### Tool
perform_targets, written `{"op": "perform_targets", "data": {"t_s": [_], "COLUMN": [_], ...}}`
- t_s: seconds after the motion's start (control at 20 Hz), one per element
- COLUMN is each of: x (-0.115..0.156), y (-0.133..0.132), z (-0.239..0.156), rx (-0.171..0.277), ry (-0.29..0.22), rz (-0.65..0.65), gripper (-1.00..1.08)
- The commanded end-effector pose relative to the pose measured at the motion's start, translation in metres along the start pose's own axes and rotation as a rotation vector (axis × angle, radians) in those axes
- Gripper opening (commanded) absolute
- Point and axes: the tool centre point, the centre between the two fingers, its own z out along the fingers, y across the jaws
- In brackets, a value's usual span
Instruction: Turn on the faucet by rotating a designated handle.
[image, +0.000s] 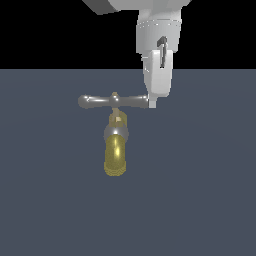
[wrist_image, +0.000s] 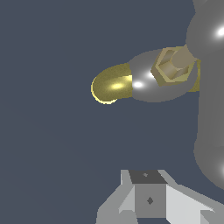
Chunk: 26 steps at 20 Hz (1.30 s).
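The faucet stands mid-floor, its gold curved spout pointing toward the exterior camera, with a silver collar above it. The handle is a slim silver horizontal bar with bulbous ends and a silver centre knob. My white gripper hangs from above, its tip against the handle's end on the exterior view's right. In the wrist view the faucet's spout and gold hex nut show, the handle fills one edge, and my gripper shows as one joined block with no gap, shut on nothing.
A flat dark blue-grey floor surrounds the faucet. The arm's white wrist rises out of the frame above the gripper.
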Motion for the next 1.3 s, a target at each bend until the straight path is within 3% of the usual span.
{"op": "perform_targets", "data": {"t_s": [0.0,0.8,1.25], "x": [0.002,0.006,0.005], "y": [0.003,0.008,0.034], "z": [0.005,0.012,0.012], "rx": [0.000,0.001,0.001], "ry": [0.001,0.002,0.002], "rz": [-0.030,-0.069,-0.069], "gripper": [-1.00,-1.00,-1.00]}}
